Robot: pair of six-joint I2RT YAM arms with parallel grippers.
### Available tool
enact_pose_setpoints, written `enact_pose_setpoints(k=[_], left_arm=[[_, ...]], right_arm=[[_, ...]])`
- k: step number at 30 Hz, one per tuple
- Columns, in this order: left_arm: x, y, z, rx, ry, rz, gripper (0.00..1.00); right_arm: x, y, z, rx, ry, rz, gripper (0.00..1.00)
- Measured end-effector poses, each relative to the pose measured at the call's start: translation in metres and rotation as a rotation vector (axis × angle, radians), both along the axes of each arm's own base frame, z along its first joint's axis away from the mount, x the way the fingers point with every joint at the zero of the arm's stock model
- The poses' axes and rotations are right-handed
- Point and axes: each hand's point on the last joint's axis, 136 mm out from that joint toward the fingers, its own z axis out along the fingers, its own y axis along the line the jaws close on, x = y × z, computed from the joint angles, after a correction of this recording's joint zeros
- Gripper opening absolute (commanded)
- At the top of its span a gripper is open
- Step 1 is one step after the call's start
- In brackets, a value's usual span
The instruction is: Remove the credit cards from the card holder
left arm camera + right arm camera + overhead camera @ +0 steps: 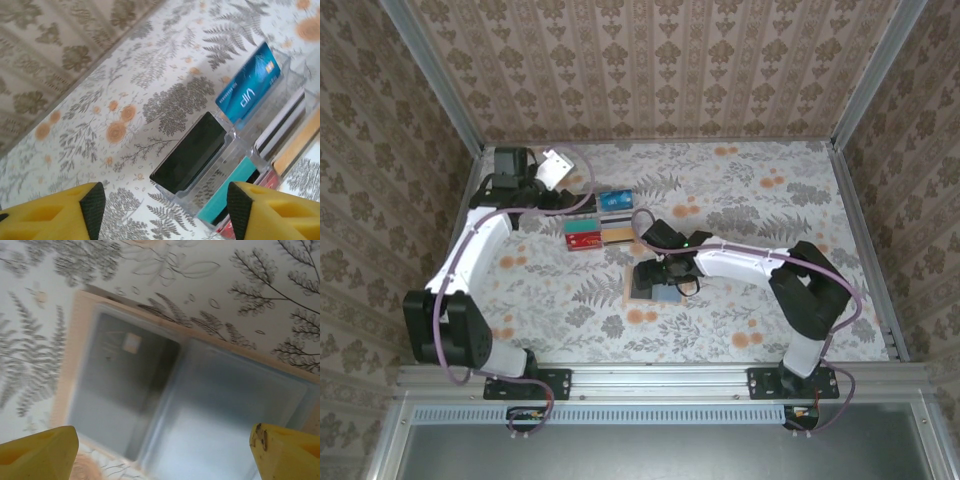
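hovering spread and empty, right gripper (162, 450) faces the tan-peach bifold card holder (77, 330); its thin, stiff, slick grey plastic card (120, 375) likely needs an edge pinch. left gripper (165, 200) released too.

The tan card holder (67, 365) lies open and flat, a grey card (120, 375) in one pocket.

The left arm (470, 255) and right arm (740, 263) have white shells, black joints and black bases (528, 383), with a purple cable (439, 335) looping along each. The left gripper (165, 207) has yellow fingers (50, 215) with black pads (94, 206).
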Motion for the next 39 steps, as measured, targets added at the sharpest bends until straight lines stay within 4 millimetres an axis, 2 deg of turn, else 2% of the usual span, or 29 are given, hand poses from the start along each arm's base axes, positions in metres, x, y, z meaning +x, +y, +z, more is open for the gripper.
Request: enact_pose_setpoints(k=[5, 11, 14, 18, 21, 24, 27, 30, 33, 35, 39], left_arm=[[-0.022, 0.006, 0.006, -0.140, 0.016, 0.172, 0.83], [-0.038, 0.024, -0.003, -0.319, 0.146, 0.418, 0.83], [-0.046, 0.029, -0.013, -0.367, 0.226, 0.502, 0.82], [-0.056, 0.033, -0.026, -0.416, 0.317, 0.584, 1.00], [-0.062, 0.035, -0.040, -0.494, 0.378, 0.635, 1.00], [-0.075, 0.033, -0.064, -0.546, 0.469, 0.669, 1.00], [-0.088, 0.022, -0.082, -0.589, 0.560, 0.667, 1.00], [-0.099, 0.002, -0.092, -0.639, 0.642, 0.625, 0.94], [-0.113, -0.024, -0.102, -0.689, 0.732, 0.563, 0.82], [-0.125, -0.047, -0.113, -0.702, 0.817, 0.522, 0.71], [-0.148, -0.086, -0.137, -0.671, 0.978, 0.462, 0.55]], right_arm=[[0.002, -0.007, -0.012, -0.079, 0.020, 0.005, 0.88], [0.006, -0.010, -0.019, -0.127, 0.028, 0.006, 0.86], [0.007, -0.011, -0.022, -0.144, 0.031, 0.004, 0.83], [0.008, -0.015, -0.024, -0.174, 0.031, 0.001, 0.75], [0.009, -0.017, -0.025, -0.187, 0.027, -0.002, 0.72], [0.009, -0.019, -0.026, -0.195, 0.024, -0.004, 0.69], [0.009, -0.020, -0.027, -0.200, 0.021, -0.006, 0.67], [0.009, -0.021, -0.027, -0.203, 0.018, -0.007, 0.66], [0.010, -0.022, -0.028, -0.205, 0.016, -0.009, 0.65], [0.010, -0.022, -0.028, -0.207, 0.015, -0.009, 0.65], [0.009, -0.023, -0.029, -0.205, 0.011, -0.010, 0.64]])
